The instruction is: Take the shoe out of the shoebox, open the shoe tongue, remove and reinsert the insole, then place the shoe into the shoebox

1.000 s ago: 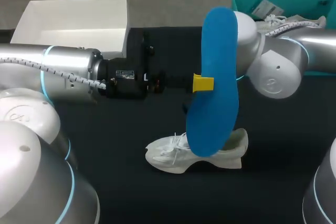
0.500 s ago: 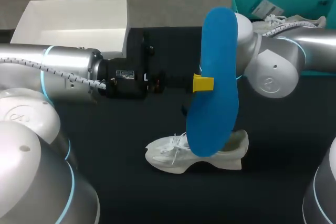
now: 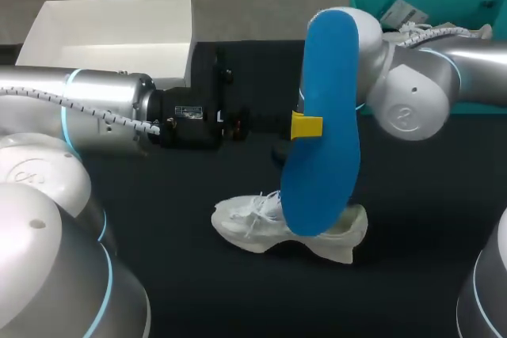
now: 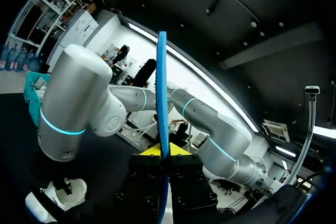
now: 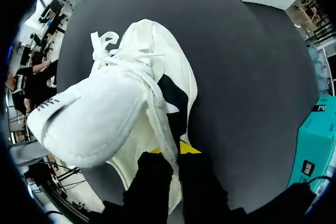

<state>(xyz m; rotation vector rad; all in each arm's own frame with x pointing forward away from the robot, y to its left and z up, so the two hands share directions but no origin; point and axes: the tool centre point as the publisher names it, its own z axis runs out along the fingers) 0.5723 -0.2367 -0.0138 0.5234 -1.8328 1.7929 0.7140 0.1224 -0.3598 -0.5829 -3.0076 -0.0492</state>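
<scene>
The blue insole (image 3: 326, 124) stands upright above the table, with my left gripper (image 3: 306, 126) shut on its edge about halfway up. In the left wrist view the insole (image 4: 163, 98) is edge-on in that gripper (image 4: 164, 153), and the shoe (image 4: 52, 203) is below. The white shoe (image 3: 257, 227) sits on the black table (image 3: 158, 275) under the insole, toe to the left. My right arm (image 3: 404, 104) reaches down behind the insole, which hides its gripper in the head view. In the right wrist view my right gripper (image 5: 169, 153) is shut on the rim of the shoe's (image 5: 105, 114) opening.
An open white shoebox (image 3: 111, 33) stands at the back left. A teal box (image 3: 475, 9) holding another white shoe is at the back right, and shows in the right wrist view as the teal box (image 5: 315, 145). The left arm (image 3: 103, 108) spans the table's left half.
My right gripper has closed on the rim of the shoe's opening. The shoe has shifted slightly left, and the right arm's elbow has moved up and left. The left arm and insole stayed still.
</scene>
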